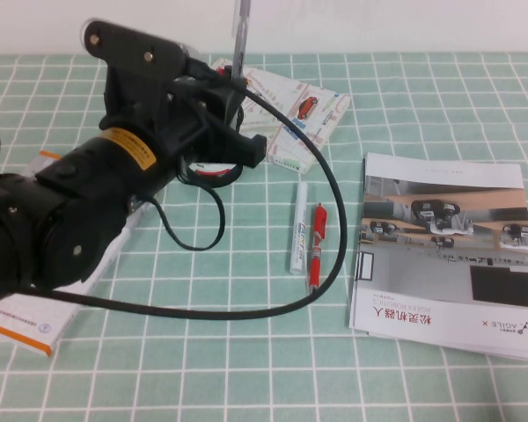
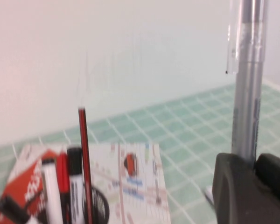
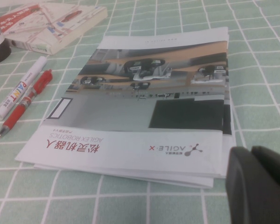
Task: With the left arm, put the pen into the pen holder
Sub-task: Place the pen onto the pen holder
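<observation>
My left gripper (image 1: 235,85) is shut on the slim grey-silver pen (image 1: 240,35) and holds it upright, high above the table at the back. In the left wrist view the pen (image 2: 246,93) rises from between the black fingers (image 2: 233,186). The black pen holder (image 2: 101,209) stands below and to one side, with a white marker, a black marker and a thin red pen in it. In the high view it is mostly hidden under the left arm (image 1: 114,167); a bit of its red-and-white band (image 1: 213,167) shows. My right gripper (image 3: 253,161) is shut and empty, low beside a brochure.
A white marker (image 1: 297,227) and a red pen (image 1: 316,244) lie side by side mid-table. A brochure (image 1: 449,251) lies at the right. A printed box (image 1: 304,114) lies behind the holder. A white-and-orange box (image 1: 26,321) lies under the left arm.
</observation>
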`<state>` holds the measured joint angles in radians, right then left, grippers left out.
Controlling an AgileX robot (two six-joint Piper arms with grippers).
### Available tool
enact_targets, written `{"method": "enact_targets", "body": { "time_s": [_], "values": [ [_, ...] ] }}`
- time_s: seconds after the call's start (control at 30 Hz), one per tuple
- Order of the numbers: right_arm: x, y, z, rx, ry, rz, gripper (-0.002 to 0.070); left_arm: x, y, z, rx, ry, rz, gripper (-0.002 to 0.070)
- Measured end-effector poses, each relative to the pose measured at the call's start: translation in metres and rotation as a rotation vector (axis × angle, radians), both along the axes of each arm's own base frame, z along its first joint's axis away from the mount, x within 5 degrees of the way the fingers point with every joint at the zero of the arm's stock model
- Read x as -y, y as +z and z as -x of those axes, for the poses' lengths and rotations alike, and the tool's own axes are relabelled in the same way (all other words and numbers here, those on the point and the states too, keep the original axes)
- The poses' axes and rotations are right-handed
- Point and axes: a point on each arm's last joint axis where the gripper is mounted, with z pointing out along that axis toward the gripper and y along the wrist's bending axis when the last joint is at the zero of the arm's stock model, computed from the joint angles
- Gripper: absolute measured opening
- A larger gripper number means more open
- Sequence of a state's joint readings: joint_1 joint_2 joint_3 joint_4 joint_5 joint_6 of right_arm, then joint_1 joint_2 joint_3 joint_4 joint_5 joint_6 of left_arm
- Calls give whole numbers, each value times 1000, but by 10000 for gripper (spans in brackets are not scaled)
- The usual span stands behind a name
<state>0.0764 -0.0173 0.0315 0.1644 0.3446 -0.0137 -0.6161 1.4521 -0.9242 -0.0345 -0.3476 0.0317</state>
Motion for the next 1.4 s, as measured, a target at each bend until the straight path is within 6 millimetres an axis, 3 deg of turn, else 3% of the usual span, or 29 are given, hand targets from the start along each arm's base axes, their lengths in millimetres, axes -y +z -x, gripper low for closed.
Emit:
{"method": "enact_targets", "body": {
  "time_s": [0.43,0.87,1.4],
  "values": [
    [0,0,0,0,0,0,-20,0,-34,-40,97,73,132,39],
    [0,0,0,0,0,0,-20,-8,-57,-92,102,157,148,38],
    [0,0,0,0,0,0,-20,4,-90,-120,60,144,148,38]
  ]
}}
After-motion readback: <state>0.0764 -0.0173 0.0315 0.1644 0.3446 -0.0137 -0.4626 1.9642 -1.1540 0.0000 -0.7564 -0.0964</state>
